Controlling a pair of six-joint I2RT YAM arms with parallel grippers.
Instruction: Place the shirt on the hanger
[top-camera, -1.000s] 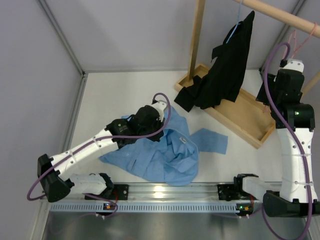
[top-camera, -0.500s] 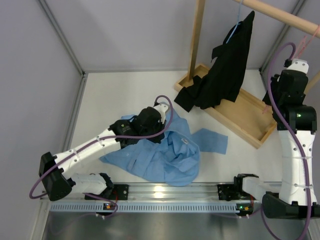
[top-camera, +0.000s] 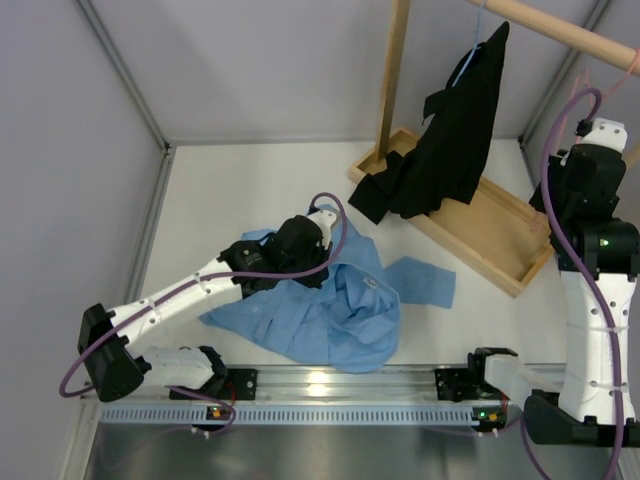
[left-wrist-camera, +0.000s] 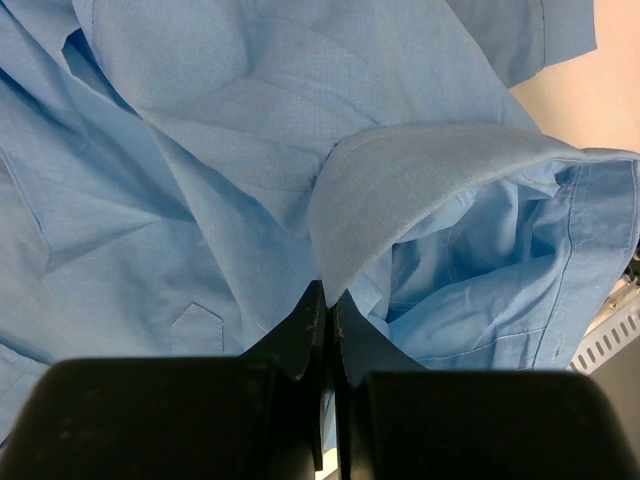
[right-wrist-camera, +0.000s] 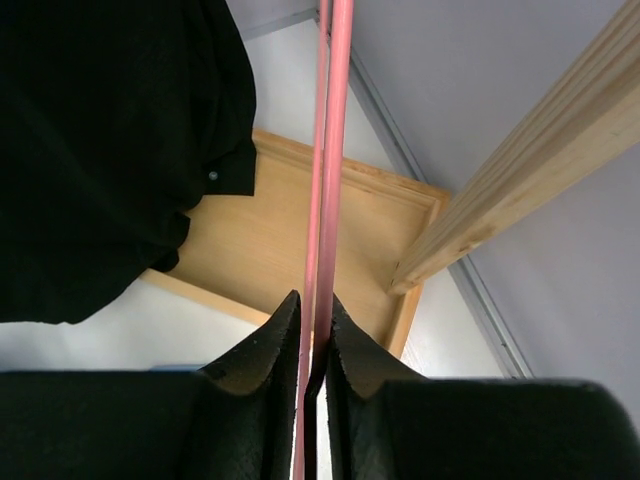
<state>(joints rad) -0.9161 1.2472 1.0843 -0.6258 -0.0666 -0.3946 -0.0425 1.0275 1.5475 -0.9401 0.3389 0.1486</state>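
Currently left tool (left-wrist-camera: 328, 300) pinches the one shirt (left-wrist-camera: 200, 200), right tool (right-wrist-camera: 312, 315) clamps the one hanger (right-wrist-camera: 330, 150).

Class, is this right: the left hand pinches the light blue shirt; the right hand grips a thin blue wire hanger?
No. The left hand pinches the light blue shirt, but the right wrist view shows the right hand gripping a pink wire hanger.

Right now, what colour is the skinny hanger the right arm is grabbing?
Pink. The hanger shows best in the right wrist view.
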